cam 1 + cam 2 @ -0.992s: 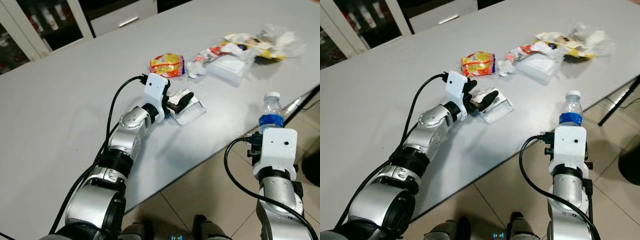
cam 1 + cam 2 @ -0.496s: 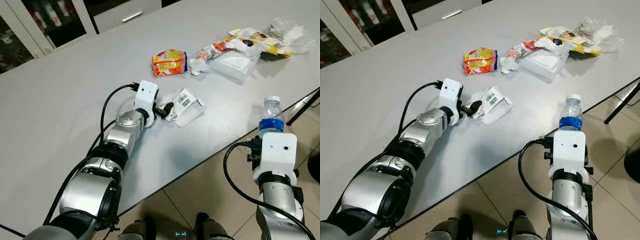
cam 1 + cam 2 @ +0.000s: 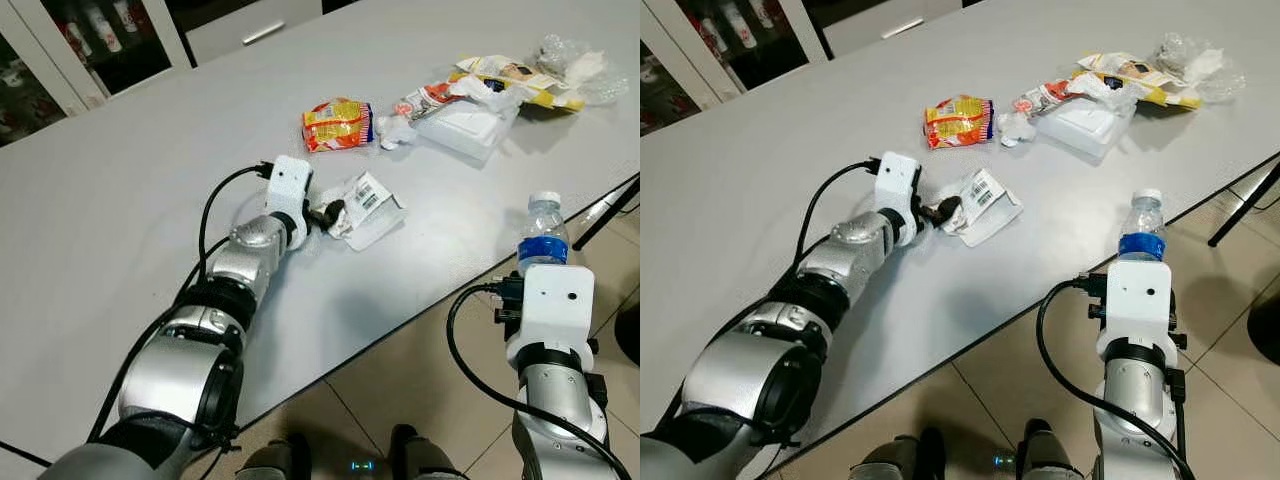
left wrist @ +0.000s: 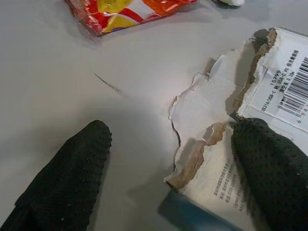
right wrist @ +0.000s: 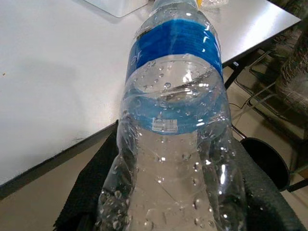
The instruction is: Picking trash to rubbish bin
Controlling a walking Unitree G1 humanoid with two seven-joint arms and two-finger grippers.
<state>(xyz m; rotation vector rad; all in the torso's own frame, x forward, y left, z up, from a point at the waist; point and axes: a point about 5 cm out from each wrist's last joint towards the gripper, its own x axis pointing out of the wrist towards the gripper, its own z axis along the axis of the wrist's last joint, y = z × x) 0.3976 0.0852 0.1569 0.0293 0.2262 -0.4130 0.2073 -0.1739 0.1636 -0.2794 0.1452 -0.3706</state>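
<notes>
Left hand (image 4: 168,159) open, one finger (image 4: 269,168) on the torn carton (image 3: 368,205) flat on the worktop (image 3: 130,220) — it may slide away; right hand (image 5: 173,192) grips the water bottle (image 3: 542,232) — could slip

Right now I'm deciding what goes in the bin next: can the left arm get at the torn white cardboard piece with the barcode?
Probably yes: the left gripper is open at the torn white cardboard piece, one finger already on it.

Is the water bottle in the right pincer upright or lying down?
Lying down. The bottle lies in the right pincer with its white cap pointing forward, beside the table edge.
</notes>
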